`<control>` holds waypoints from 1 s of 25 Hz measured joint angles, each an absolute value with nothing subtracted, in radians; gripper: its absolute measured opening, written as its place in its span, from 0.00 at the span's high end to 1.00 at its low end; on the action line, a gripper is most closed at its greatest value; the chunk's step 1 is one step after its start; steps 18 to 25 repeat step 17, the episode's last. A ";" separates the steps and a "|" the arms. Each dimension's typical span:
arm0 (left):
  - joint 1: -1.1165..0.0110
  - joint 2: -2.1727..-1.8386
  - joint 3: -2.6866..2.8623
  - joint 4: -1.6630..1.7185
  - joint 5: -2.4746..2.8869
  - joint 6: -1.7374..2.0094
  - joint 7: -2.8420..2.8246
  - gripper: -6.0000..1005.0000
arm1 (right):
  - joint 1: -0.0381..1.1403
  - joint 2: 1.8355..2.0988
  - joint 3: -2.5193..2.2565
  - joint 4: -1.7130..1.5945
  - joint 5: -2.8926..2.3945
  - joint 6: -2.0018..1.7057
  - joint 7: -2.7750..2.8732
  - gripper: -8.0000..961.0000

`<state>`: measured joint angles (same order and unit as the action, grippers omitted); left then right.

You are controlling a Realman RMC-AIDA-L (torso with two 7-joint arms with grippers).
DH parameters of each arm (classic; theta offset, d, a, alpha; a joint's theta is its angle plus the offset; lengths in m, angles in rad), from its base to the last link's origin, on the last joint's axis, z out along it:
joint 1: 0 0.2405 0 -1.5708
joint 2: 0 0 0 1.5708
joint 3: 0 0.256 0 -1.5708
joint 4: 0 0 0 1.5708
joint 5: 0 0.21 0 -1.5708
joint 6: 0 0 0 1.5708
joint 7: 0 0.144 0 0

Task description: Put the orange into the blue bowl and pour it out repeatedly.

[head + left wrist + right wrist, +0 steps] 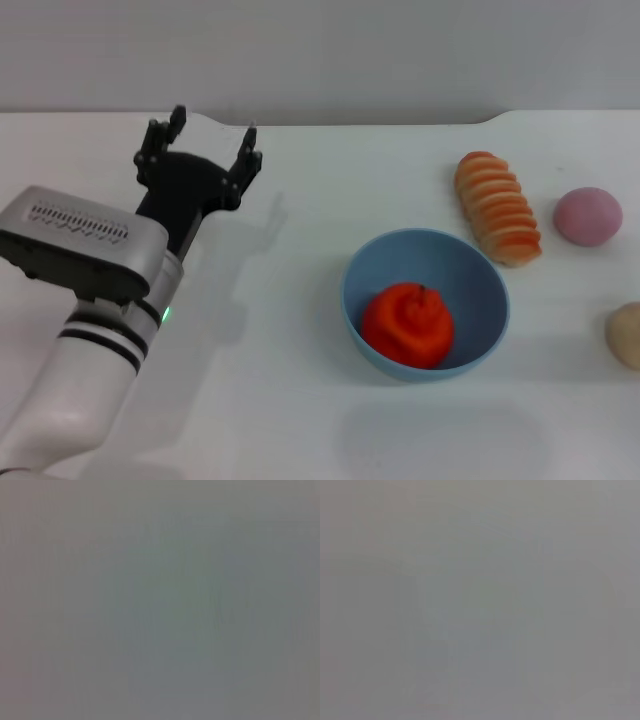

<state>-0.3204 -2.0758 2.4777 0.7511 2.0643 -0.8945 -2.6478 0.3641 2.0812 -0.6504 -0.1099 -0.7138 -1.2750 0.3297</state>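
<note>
Orange (408,325) inside blue bowl (472,268) | on white table (300,400), pale wall behind | left end effector (204,146) raised far left, fingers apart, empty

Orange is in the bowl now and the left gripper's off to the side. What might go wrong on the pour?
1. The loaf, pink ball and tan ball lie near the bowl; the tipped orange may roll into them.
2. The open left gripper is far away; the smooth rim may slip.
</note>
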 joint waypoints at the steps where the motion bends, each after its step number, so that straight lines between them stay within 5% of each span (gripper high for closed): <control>1: -0.320 -2.075 2.486 0.743 2.057 -0.894 -2.652 0.21 | 0.369 2.082 -0.650 -0.067 -0.667 -1.307 0.264 0.28; 25: -0.312 -2.077 2.543 0.701 2.043 -0.912 -2.676 0.21 | 0.376 2.080 -0.647 0.043 -0.613 -1.342 0.229 0.28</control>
